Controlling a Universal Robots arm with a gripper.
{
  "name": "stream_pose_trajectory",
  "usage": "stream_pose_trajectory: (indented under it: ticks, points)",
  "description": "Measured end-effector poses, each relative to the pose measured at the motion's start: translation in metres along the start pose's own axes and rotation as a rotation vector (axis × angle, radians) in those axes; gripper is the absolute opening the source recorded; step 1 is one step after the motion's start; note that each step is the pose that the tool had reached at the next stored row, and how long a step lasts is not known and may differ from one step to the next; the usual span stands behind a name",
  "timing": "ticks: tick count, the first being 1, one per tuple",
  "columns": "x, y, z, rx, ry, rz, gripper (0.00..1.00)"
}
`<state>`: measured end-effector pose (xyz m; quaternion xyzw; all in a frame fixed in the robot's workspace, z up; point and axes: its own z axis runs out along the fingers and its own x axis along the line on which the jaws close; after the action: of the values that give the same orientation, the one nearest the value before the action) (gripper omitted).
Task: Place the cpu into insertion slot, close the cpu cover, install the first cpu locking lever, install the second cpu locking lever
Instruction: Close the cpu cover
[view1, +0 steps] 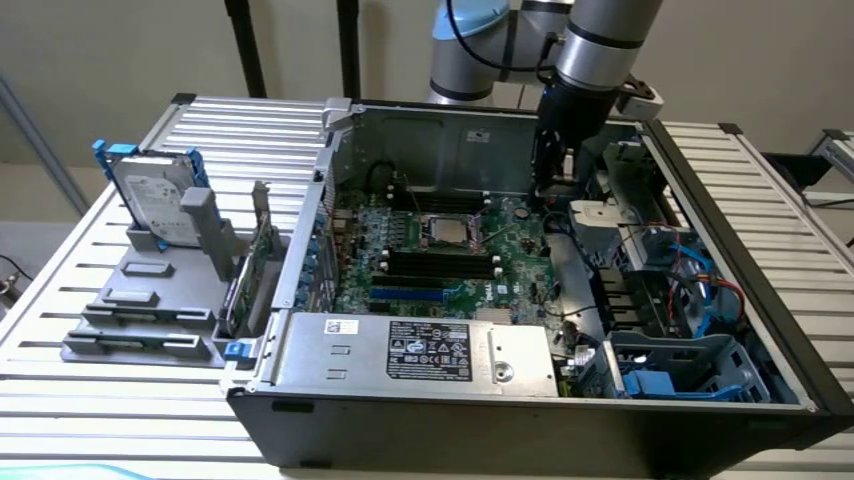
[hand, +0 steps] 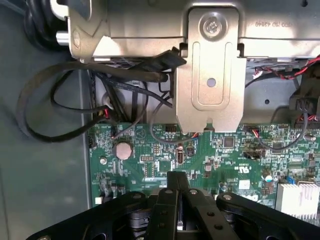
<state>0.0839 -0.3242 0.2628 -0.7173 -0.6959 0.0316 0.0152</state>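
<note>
The insertion slot (view1: 447, 228) is a small square socket with a light grey centre and a silvery frame, sitting on the green circuit board (view1: 441, 255) inside the open computer case. I cannot tell the cpu cover apart from that frame. The cpu is in the socket, and the locking levers are too small to make out. My gripper (view1: 550, 193) reaches down into the case to the exterior view's right of the slot, near the back wall. In the wrist view the gripper (hand: 178, 181) is shut, its black fingers (hand: 170, 200) pressed together with nothing visible between them, hovering over the board (hand: 200, 155).
A metal bracket (hand: 210, 75) and looping black cables (hand: 60, 100) lie just beyond the fingertips. A large labelled silver box (view1: 420, 350) fills the case's front, and black memory slots (view1: 427, 265) lie below the socket. A hard drive (view1: 154, 200) stands on a grey rack outside.
</note>
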Motion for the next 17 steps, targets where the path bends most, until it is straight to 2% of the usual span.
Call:
stream_pose_trajectory:
  ticks: [8,13,14,15,17]
  points:
    - [-0.001,0.0006,0.0146,0.0000,0.0000,-0.002,0.11]
    - [-0.001,-0.0069,0.0238,0.0008,-0.0001,-0.003,0.11]
    - [-0.001,-0.0095,0.0249,0.0025,-0.0002,-0.003,0.11]
    - [-0.001,-0.0107,0.0252,0.0082,-0.0005,-0.003,0.11]
    - [-0.001,-0.0121,0.0253,0.0291,-0.0013,-0.003,0.11]
